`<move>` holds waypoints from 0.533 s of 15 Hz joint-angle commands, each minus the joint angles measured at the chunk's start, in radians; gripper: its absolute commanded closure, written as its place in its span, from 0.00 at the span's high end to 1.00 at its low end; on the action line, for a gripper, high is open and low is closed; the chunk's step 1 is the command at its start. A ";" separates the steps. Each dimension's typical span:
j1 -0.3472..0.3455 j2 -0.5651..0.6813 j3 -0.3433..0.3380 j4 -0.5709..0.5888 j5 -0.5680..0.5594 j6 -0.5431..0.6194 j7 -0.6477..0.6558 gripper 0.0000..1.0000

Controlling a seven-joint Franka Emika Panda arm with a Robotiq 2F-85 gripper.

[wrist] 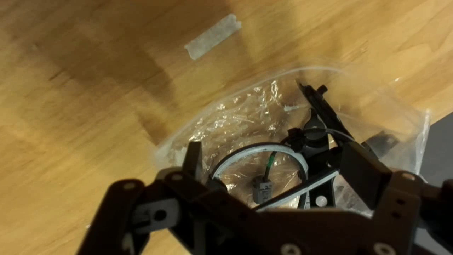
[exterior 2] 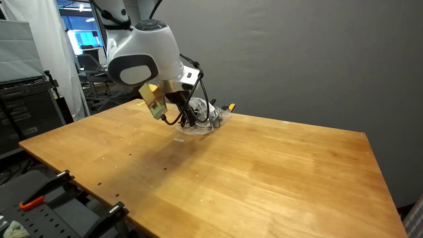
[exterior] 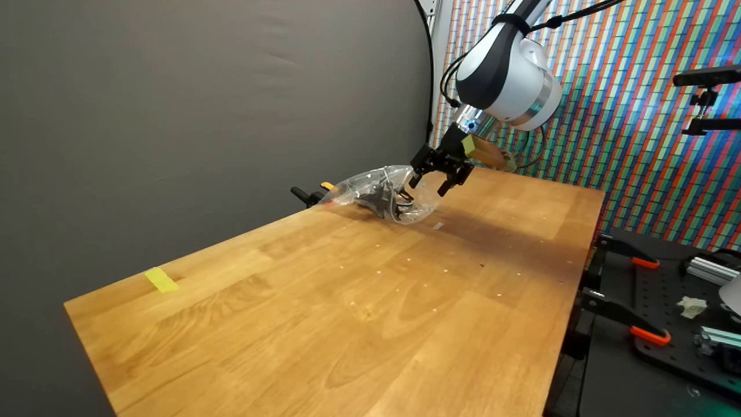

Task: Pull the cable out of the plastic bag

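Observation:
A clear plastic bag [exterior: 353, 188] lies on the table against its back edge. It also shows in an exterior view [exterior 2: 198, 131] partly behind the arm. In the wrist view the bag [wrist: 244, 113] spreads below the jaws. A black and white cable [wrist: 262, 147] lies looped at the bag, with a small grey connector [wrist: 262, 191] inside the loop. My gripper [wrist: 277, 166] is open, its fingers wide apart over the loop. In an exterior view the gripper [exterior: 429, 185] hovers at the bag's end. I cannot tell whether a fingertip touches the cable.
Dark bracket-like parts [wrist: 316, 141] lie with the cable at the bag. A clamp with a yellow tip [exterior 2: 232, 107] stands at the table's back edge, beside the bag. A pale tape strip [wrist: 214, 37] is on the wooden table [exterior: 347, 313] near the bag.

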 commanded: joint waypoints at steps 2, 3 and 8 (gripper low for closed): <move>-0.118 0.123 0.089 0.074 -0.043 0.061 -0.019 1.00; -0.129 0.139 0.096 0.082 -0.048 0.063 -0.018 1.00; -0.195 0.208 0.158 0.118 -0.064 0.027 -0.007 1.00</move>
